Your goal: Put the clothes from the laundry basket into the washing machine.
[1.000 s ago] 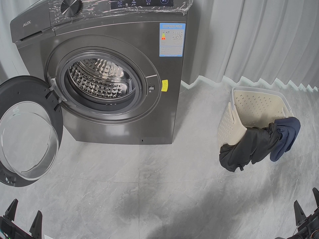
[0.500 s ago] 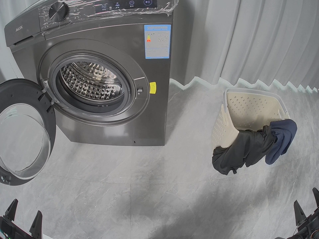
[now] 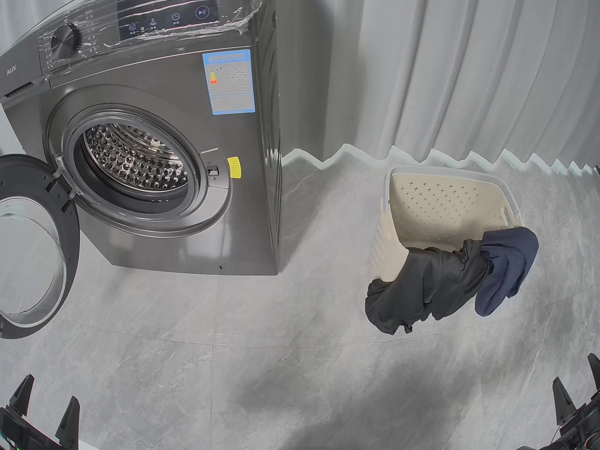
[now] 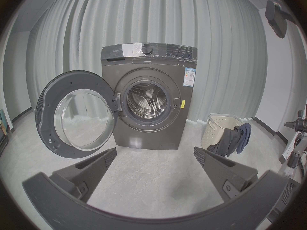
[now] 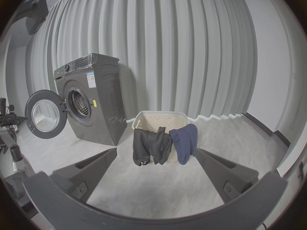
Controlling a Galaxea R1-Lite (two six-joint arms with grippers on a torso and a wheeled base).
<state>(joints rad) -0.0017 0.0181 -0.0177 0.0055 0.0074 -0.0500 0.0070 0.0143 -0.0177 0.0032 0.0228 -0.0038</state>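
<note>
**A:** Which step was in hand?

**B:** The approach, I judged. The laundry basket (image 3: 447, 179) stood to the right of the washing machine (image 3: 244, 220), well apart from it, with both garments draped over its rim. The left gripper (image 3: 50, 387) and right gripper (image 3: 574, 370) sat well short of the machine, jaws spread wide and holding nothing.

**A:** And the next move?

**B:** Closing on the basket, then pinching the black garment (image 3: 431, 285), which was nearer the machine, or the navy garment (image 3: 507, 264) beyond it.

**A:** Did the views differ?

**B:** The head view looked down into the basket's perforated inside. The left wrist view faced the drum (image 4: 147, 100) squarely, with the door (image 4: 76, 114) standing open at the machine's left.
</note>
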